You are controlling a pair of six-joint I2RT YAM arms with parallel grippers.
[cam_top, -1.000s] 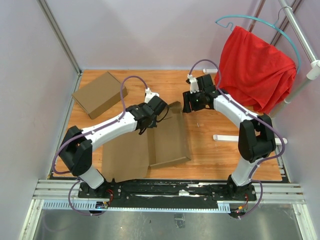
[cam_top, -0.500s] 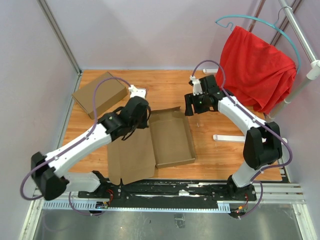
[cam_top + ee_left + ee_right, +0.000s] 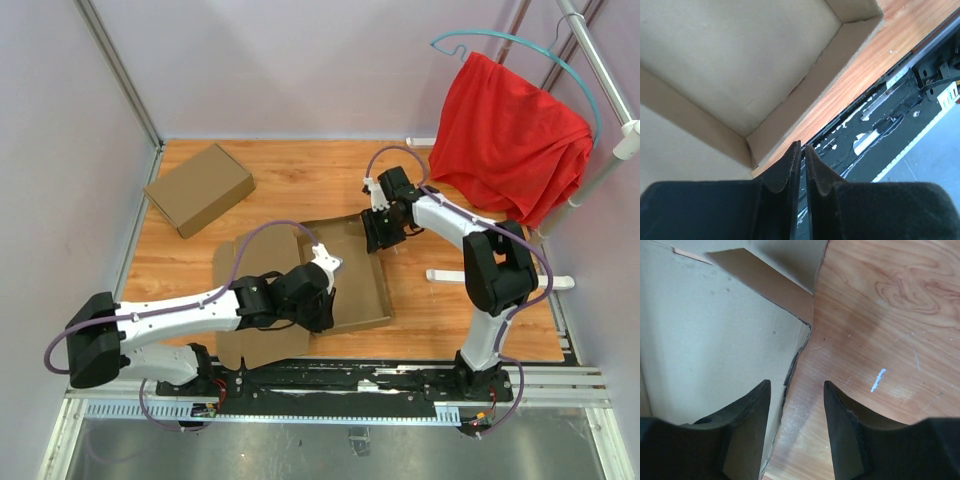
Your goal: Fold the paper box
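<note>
The wooden table (image 3: 300, 175) is taking up most of what I am looking at, with a red cloth (image 3: 505, 130) hanging off a rack at its far right. The paper box (image 3: 350, 270) is lying in the middle of the table, half made. Its right part is already standing up as a shallow tray with low walls, while a wide flat panel is spreading out to the left towards the near edge. A second, closed box (image 3: 200, 188) is sitting well apart at the far left corner. The left gripper (image 3: 801, 147) is hanging over the tray's near left corner, by the near wall. Its fingers are resting almost together with only a thin slit showing, and they are gripping nothing. The right gripper (image 3: 796, 385) is hovering at the far right corner with its fingers apart. One is sitting over the cardboard and one over bare wood, with the wall's edge running between them unclamped. A white bar (image 3: 445, 275) is lying just to the right of the box. I am guessing the sheet is light and stiff across its panels but willing to bend only at the creases. It will likely be sliding on the smooth wood and springing back when let go. The best hold looks like a pinch on a wall's thin top edge or a flap's free edge, with the other arm pressing the floor down.
</note>
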